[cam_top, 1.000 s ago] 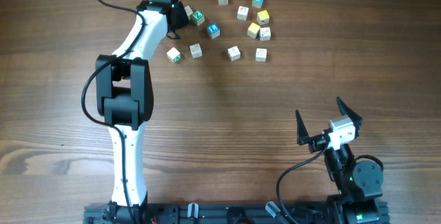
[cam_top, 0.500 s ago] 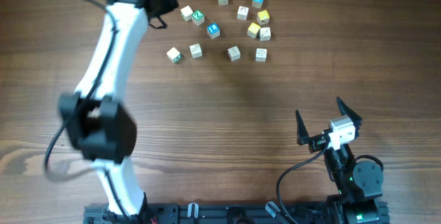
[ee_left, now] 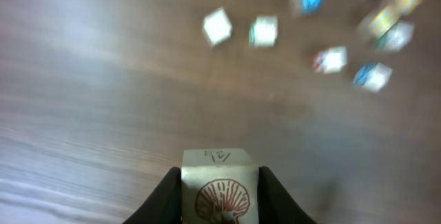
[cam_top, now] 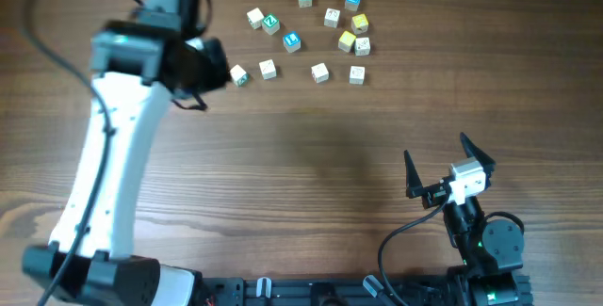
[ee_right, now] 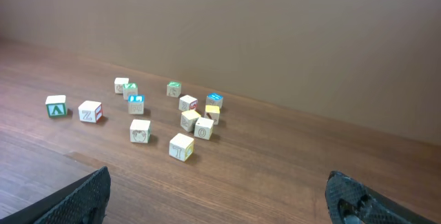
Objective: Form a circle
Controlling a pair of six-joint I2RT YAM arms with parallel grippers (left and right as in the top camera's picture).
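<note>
On the brown wooden counter (cam_top: 311,155), thirteen letter cubes (cam_top: 319,72) are counted, scattered along the far side. A few are seen loosely bunched at their right end. One shell-printed cube (ee_left: 219,182) is clamped in the left hand (ee_left: 220,198). The right hand (cam_top: 439,163) is spread wide, empty.

Left claw (ee_left: 220,193) gripping a cube (ee_left: 219,163) — right claw (cam_top: 434,146) spread wide.

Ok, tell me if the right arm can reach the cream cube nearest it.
Probably yes: the right gripper is open and only bare table separates it from the cream cube.
</note>
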